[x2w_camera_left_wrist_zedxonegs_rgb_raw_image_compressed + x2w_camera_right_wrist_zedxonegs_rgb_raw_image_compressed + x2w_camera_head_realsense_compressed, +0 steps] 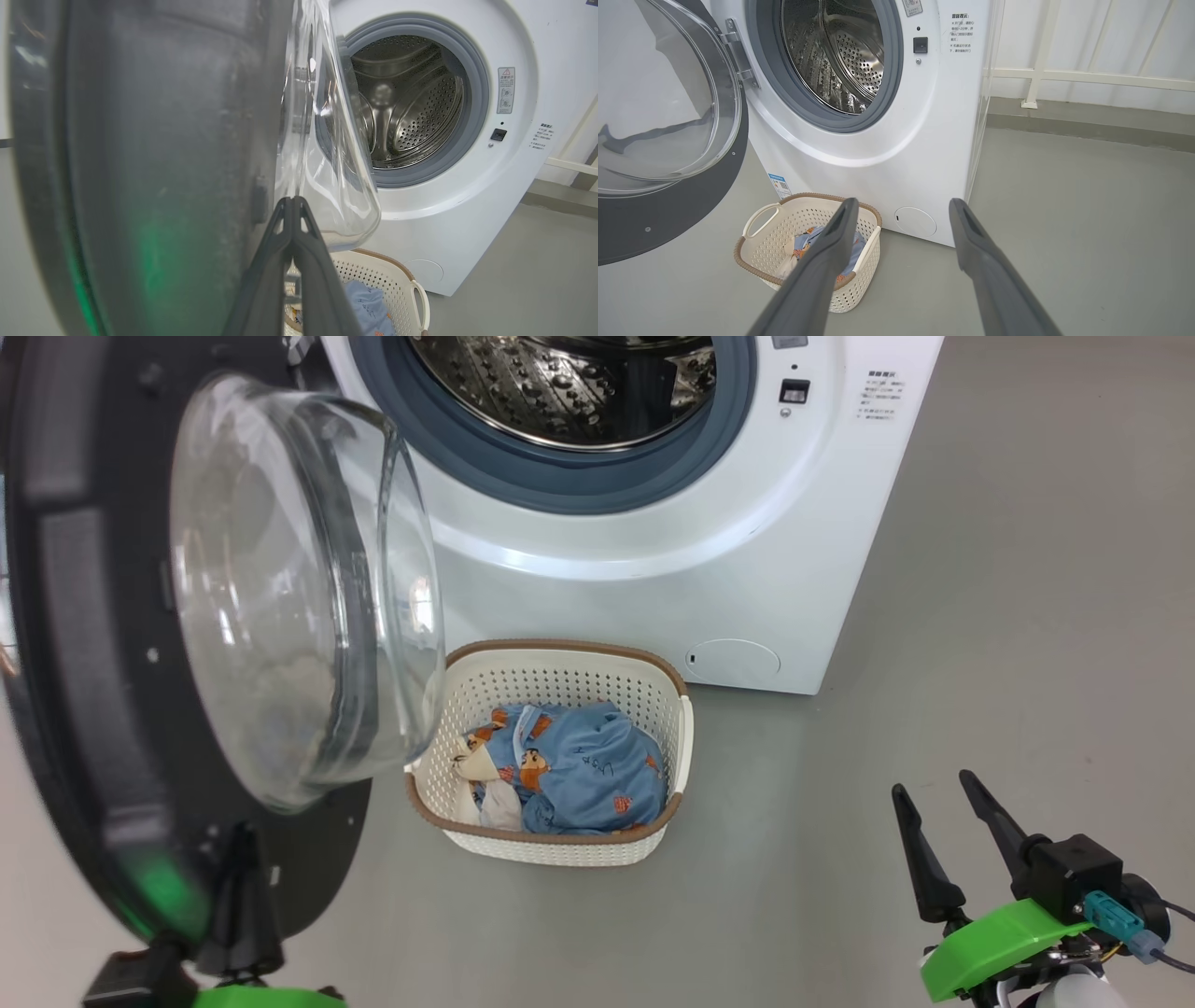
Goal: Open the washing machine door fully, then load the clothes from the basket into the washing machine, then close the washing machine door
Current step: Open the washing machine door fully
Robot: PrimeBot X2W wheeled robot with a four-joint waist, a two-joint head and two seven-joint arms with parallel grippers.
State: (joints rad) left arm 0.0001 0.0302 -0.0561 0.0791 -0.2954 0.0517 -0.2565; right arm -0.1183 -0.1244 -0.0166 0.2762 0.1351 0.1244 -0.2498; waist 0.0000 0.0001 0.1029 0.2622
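The washing machine (pixel 653 551) stands with its steel drum (pixel 411 107) exposed. Its black door (pixel 75 663) is swung out to the left, glass bowl (pixel 299 588) bulging toward the basket. The cream basket (pixel 569 649) sits on the floor before the machine, holding blue bear-print clothes (pixel 579 770) and a cream cloth. My left gripper (pixel 294 201) is shut with nothing between its fingers, its tips close against the door's inner face by the bowl's lower edge (pixel 245 840). My right gripper (pixel 934 786) hovers open over the floor, right of the basket (pixel 756 252).
A round filter cap (pixel 915 221) and a blue label sticker (pixel 780 184) mark the machine's lower front. A metal hinge (pixel 738 56) joins the door. Behind, at the right, a white railing (pixel 1087 77) stands on a raised grey ledge. Grey floor spreads to the right.
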